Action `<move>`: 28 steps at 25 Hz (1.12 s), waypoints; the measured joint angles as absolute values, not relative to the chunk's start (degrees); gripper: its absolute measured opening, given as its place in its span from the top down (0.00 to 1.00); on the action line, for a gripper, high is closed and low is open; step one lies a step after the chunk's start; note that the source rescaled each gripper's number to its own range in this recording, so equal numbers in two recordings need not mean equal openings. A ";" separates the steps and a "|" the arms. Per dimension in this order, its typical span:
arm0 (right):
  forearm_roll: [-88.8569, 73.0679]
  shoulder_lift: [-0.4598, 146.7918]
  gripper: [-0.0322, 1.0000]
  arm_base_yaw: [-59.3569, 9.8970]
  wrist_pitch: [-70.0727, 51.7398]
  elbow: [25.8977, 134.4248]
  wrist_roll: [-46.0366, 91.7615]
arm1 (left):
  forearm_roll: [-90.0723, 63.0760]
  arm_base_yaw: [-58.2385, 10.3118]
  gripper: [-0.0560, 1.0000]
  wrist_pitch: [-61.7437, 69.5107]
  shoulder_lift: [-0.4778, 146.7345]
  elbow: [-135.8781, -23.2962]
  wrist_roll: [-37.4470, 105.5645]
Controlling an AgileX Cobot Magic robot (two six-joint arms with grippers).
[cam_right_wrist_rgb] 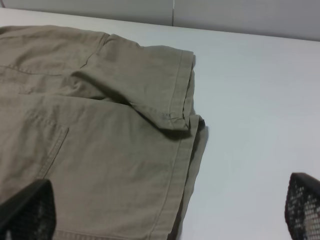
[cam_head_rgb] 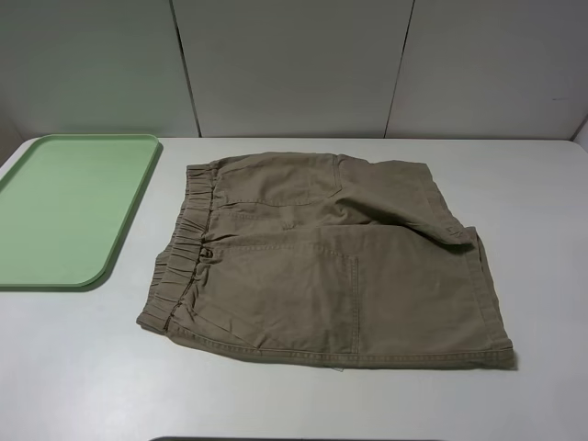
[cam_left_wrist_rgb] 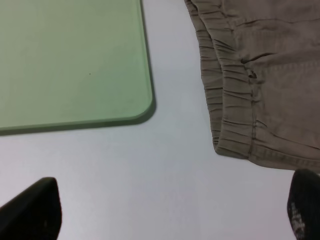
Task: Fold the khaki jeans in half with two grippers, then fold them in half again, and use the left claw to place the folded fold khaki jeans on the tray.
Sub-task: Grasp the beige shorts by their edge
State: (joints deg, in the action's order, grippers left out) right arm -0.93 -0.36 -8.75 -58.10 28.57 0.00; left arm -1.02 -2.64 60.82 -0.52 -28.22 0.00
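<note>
Khaki jeans [cam_head_rgb: 322, 266] lie flat on the table [cam_head_rgb: 542, 184], just beside the tray [cam_head_rgb: 73, 207]; no claw shows from overhead. Left wrist: left claw [cam_left_wrist_rgb: 167, 212] gapes empty near the waistband [cam_left_wrist_rgb: 235, 95]. Right wrist: right claw [cam_right_wrist_rgb: 165, 212] gapes empty by the hem [cam_right_wrist_rgb: 182, 85]. Best to pinch both near corners together, evenly.

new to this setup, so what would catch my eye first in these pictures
The khaki jeans stand out first, spread out across the middle of the white table with the gathered elastic waistband toward the left of the high view. To their left, and not touching them, lies a pale mint-green tray at the table's edge.
</note>
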 joint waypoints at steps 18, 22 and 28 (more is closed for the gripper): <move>-0.96 -0.36 0.00 -8.75 -58.10 28.57 0.35 | -2.74 -7.37 0.06 60.74 -0.52 -28.39 0.47; -2.43 -0.36 0.00 -9.26 -58.04 28.57 3.30 | -2.74 -11.44 0.06 60.18 -0.52 -31.69 4.74; -3.52 3.61 0.00 -14.45 -58.43 28.57 16.17 | -2.80 -19.17 0.06 59.92 1.90 -38.42 17.52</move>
State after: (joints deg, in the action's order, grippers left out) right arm -3.52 3.61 -14.45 -58.43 28.57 16.17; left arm -2.80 -19.17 59.92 1.90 -38.42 17.52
